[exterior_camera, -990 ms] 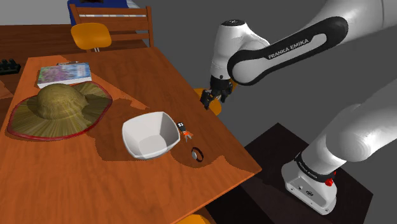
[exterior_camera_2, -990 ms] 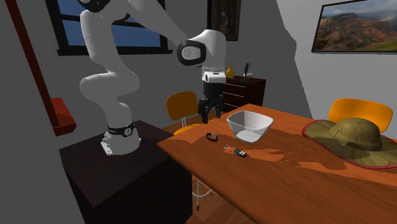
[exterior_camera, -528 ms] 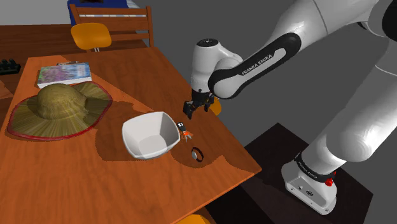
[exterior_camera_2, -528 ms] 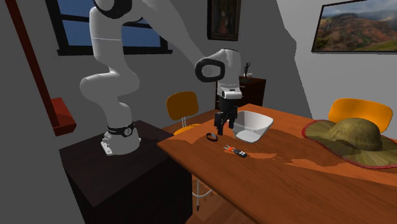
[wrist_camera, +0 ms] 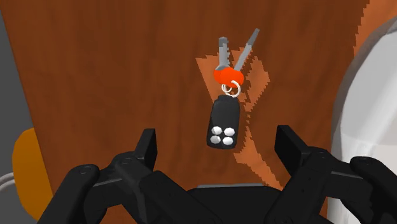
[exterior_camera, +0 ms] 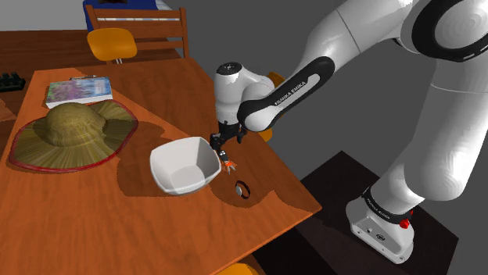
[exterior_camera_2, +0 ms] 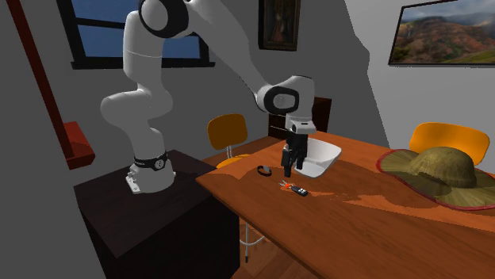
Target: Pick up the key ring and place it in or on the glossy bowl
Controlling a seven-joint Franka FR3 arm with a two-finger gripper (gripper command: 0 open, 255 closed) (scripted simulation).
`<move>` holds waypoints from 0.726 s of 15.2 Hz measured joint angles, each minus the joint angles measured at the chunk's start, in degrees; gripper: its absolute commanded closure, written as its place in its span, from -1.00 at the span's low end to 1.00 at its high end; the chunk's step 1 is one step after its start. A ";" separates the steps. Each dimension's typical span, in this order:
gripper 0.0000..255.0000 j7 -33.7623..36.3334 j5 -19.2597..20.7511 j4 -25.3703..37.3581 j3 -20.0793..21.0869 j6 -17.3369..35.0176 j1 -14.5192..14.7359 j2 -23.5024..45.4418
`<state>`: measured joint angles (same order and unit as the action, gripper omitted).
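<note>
Swung in over the tabletop [exterior_camera: 94,223], the wide-open hand [exterior_camera: 224,144] now hovers above the key ring [wrist_camera: 224,122], poised to grasp.

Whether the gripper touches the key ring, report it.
Apart. The wrist view shows the gripper open, its fingers either side of the key ring, table visible between.

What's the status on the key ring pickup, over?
Claw open, over key ring, not touching. Key ring flat on table beside white bowl. Nothing between.

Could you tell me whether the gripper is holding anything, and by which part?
Nothing is held: the gripper hangs open above the key ring, which lies on the table.
</note>
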<state>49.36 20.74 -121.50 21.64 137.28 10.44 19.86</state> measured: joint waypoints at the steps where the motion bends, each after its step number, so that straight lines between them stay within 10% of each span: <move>1: -1.00 0.48 0.72 -0.11 -0.23 -0.04 0.23 -0.12; 11: -1.00 0.44 3.21 -1.19 -1.63 3.20 0.94 -0.42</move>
<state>49.80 23.95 -122.69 20.01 140.48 11.38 19.44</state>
